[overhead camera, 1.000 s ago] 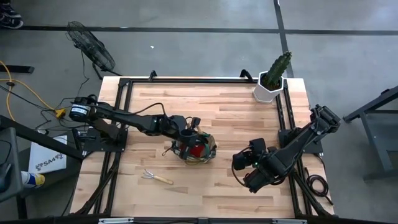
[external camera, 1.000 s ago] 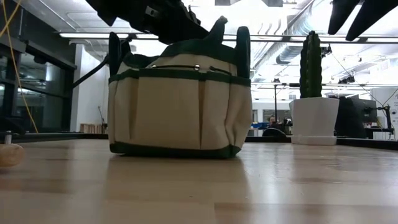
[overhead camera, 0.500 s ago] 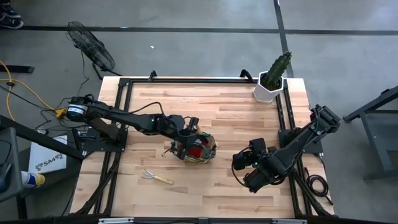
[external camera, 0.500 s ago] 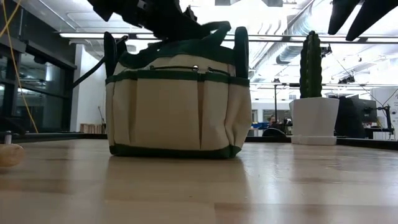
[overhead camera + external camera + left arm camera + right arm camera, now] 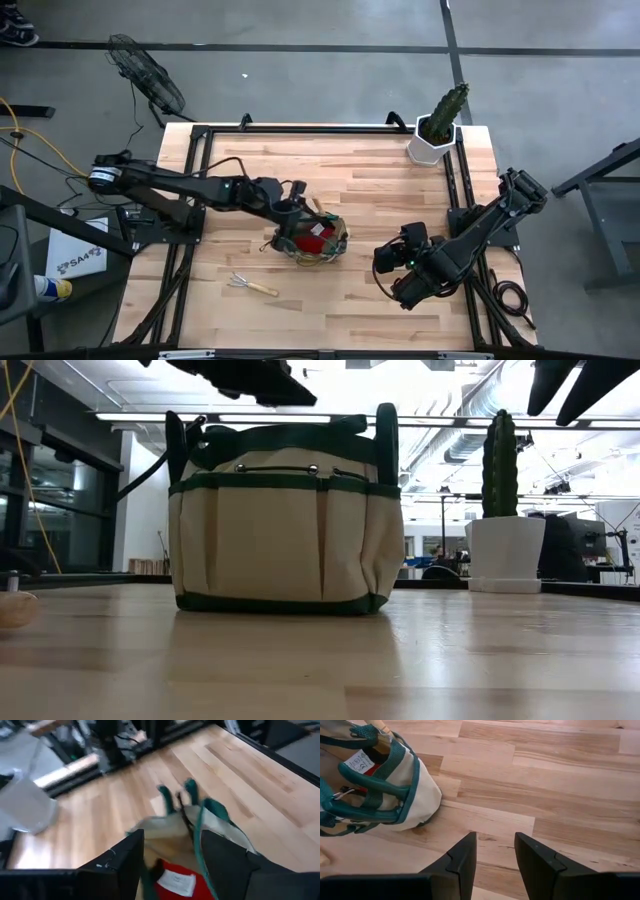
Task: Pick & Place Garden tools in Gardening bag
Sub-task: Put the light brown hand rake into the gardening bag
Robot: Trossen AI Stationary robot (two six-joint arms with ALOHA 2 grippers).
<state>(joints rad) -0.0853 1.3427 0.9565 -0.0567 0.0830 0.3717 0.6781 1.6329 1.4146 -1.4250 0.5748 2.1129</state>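
Note:
The tan gardening bag with green trim stands upright on its base at the table's middle. Inside it lie a red piece and a tool with a wooden handle that sticks up at the rim. A wooden-handled hand rake lies flat on the table, near and to the left of the bag. My left gripper hangs open just above the bag's left rim and holds nothing; a green bag handle shows in the gap between its fingers. My right gripper hangs open over bare table right of the bag.
A green cactus in a white pot stands at the far right corner. Black frame rails run along the table's left and right sides. Bare wood lies between the bag and my right gripper.
My left gripper has opened, risen out of the bag's mouth and drawn back toward the table's left edge. The bag's rim, which was pressed down on that side, has sprung back up, and the bag stands straight.

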